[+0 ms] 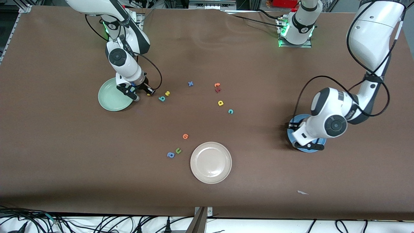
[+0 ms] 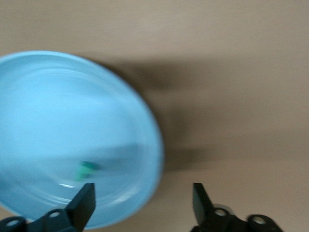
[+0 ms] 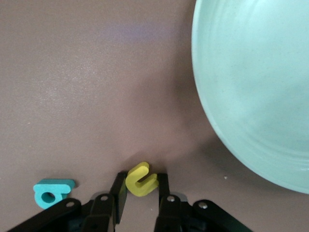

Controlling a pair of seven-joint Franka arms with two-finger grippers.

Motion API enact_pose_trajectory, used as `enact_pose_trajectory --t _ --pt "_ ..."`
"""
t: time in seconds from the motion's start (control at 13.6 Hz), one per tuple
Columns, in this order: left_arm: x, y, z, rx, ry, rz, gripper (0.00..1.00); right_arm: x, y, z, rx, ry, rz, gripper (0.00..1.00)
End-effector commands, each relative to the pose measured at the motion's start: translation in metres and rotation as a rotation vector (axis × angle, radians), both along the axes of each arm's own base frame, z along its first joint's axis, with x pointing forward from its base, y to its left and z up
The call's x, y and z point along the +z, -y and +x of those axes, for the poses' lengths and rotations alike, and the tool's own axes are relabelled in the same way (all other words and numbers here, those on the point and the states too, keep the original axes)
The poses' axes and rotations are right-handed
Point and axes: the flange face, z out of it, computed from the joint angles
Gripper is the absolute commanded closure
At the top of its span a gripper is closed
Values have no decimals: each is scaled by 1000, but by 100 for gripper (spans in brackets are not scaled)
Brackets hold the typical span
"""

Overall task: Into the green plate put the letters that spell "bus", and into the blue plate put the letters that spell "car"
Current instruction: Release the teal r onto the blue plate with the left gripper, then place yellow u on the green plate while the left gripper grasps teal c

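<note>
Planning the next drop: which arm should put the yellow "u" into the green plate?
Right. The right gripper already has its fingers around the yellow "u" beside the green plate; the left gripper hangs open over the blue plate.

three plates: one green plate (image 1: pixel 108 98), one blue plate (image 2: pixel 48 106), one beige plate (image 1: pixel 211 162). twelve foam letters: three yellow letters (image 1: pixel 220 103), three teal letters (image 1: pixel 230 111), two blue letters (image 1: pixel 170 155), two orange letters (image 1: pixel 185 136), one red letter (image 1: pixel 218 90), one green letter (image 1: pixel 178 150). one white scrap (image 1: pixel 302 192).
</note>
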Motion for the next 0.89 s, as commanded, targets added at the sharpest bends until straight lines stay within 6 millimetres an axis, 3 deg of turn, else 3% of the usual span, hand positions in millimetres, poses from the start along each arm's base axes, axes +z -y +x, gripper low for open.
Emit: enact_pose_trajectory --t 0.0,0.22,0.3,0.44,0.52,0.66,0.81 --pt "14 61 -11 152 40 -42 0 15 -3 6 15 -8 -18 85" --pt "3 128 -42 260 85 -56 0 64 -2 28 55 -90 -89 85" --pt "-1 149 -52 306 102 -58 0 79 8 36 71 -120 -110 84" --pt "-12 194 -78 379 131 -77 0 95 47 51 134 -170 -124 84" --pt "-15 208 -87 402 131 -78 0 98 79 59 173 -175 -115 84" --pt "-19 237 -106 427 143 -49 0 91 142 67 260 -205 -91 84" --pt "-30 252 -118 453 186 -11 0 75 183 69 312 -226 -74 84"
